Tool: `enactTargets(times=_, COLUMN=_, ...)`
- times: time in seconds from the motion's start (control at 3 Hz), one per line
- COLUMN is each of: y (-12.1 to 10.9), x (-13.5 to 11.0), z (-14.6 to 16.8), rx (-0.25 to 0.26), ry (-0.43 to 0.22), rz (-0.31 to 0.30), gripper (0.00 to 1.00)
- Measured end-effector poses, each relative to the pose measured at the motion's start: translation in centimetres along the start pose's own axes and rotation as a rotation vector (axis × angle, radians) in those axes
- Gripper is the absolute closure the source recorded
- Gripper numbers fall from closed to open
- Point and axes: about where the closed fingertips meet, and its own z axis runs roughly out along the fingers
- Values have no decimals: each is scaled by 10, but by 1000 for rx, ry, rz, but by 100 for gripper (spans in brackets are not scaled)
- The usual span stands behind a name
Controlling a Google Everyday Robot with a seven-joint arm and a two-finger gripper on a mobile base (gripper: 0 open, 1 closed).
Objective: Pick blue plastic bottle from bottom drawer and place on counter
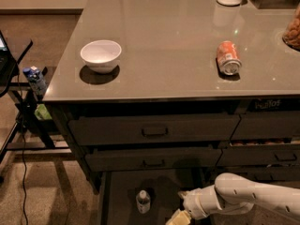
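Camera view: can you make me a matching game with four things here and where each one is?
1 white bowl
2 orange soda can
3 blue plastic bottle
4 gripper

A on its side on the counter, right part
B standing in the bottom drawer
C low over that drawer, right of the bottle
D upright on the counter, left part

Pairs: 1-D, 2-A, 3-B, 4-C

A kitchen-like room is indicated by a broad, glossy grey worktop [178, 27] set on dark cabinetry, with rows of handled drawer fronts [154, 129] fitted beneath its edge. A white bowl [101, 55] and an orange soda can [228, 57] lying on its side are seen on it. The robot's claw [180, 215] is seen low down, over the pulled-out bottom drawer [119, 191].
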Motion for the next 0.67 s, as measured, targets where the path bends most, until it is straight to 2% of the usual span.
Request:
enactTargets(times=0.33, y=-18, x=-7, z=27, rx=8, ry=-84, rz=4, gripper=0)
enactTargets(times=0.67, y=-37, x=-20, z=54, rx=14, ry=-140, rz=-12, gripper=0)
